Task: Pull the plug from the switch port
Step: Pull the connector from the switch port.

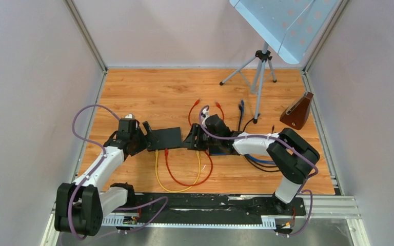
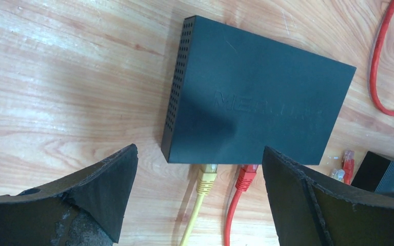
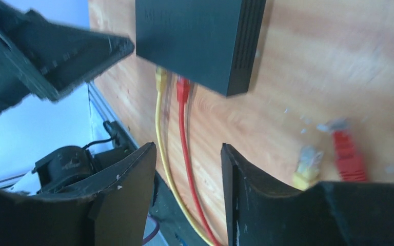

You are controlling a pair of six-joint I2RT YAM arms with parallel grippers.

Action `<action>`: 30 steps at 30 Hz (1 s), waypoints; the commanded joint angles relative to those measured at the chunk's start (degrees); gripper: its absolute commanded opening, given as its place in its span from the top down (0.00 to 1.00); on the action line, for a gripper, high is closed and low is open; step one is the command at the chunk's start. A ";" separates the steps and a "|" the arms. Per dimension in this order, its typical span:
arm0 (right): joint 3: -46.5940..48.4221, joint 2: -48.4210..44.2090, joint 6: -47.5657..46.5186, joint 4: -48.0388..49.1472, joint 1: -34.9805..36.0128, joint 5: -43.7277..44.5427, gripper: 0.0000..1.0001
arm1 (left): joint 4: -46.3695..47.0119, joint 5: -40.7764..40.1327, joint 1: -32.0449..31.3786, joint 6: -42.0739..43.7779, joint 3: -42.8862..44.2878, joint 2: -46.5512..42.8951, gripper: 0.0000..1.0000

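Left wrist: yellow plug (image 2: 207, 177) and red plug (image 2: 246, 177) sit seated at the 6 o'clock edge of the switch (image 2: 256, 102). Left gripper (image 2: 199, 154) released wide, jaws straddling both, likely aligning for a pull. Right gripper (image 3: 189, 148) released, empty; loose red connector (image 3: 347, 154) at its 3 o'clock.

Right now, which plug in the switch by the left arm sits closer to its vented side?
The yellow plug: it is nearer the switch's vented side; the red plug sits beside it, farther along.
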 commanded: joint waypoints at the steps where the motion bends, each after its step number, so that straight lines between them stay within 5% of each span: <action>1: -4.58 1.64 13.46 17.59 3.52 3.35 0.51 | 5.16 5.84 3.34 1.42 2.02 3.69 0.04; 7: -5.24 8.53 18.91 26.85 8.21 8.03 0.50 | 5.55 8.16 5.07 3.30 2.87 6.65 0.10; 30: 1.58 21.56 20.98 27.55 11.16 15.97 0.53 | 3.93 10.42 5.37 4.94 5.45 16.25 0.29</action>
